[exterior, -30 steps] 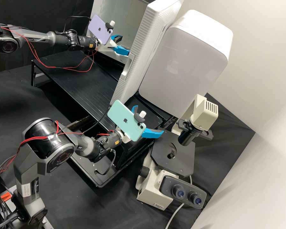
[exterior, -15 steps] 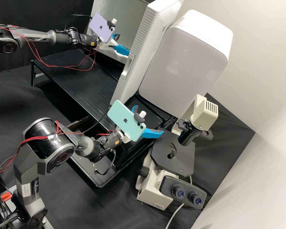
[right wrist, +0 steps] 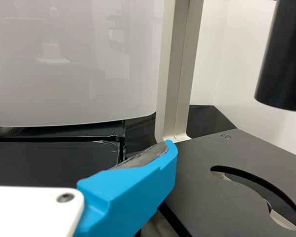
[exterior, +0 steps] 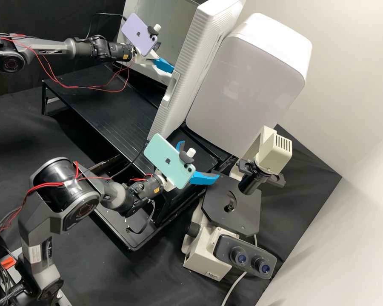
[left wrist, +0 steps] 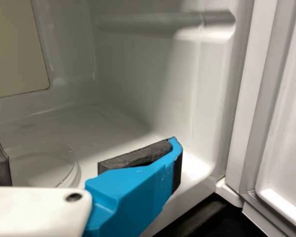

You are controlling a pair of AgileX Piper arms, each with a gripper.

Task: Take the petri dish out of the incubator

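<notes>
Nearest, we see the right claw (exterior: 198, 163), fingers (exterior: 205, 177) spread and holding nothing, just beside the black stage (exterior: 238, 208) of the microscope (exterior: 208, 250) on the dark surface (exterior: 93, 272). Farther back, the left claw (left wrist: 84, 148) sits inside the open white incubator (exterior: 251, 80), likewise released; the clear petri dish (left wrist: 39, 165) lies flat on the chamber floor (left wrist: 118, 128) between its two pads (left wrist: 138, 155), and we cannot tell whether either pad touches it.

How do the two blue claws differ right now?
The left gripper sits inside the open incubator, its fingers either side of the petri dish. The right gripper hangs by the microscope stage, away from the dish. Both are open and hold nothing.
</notes>
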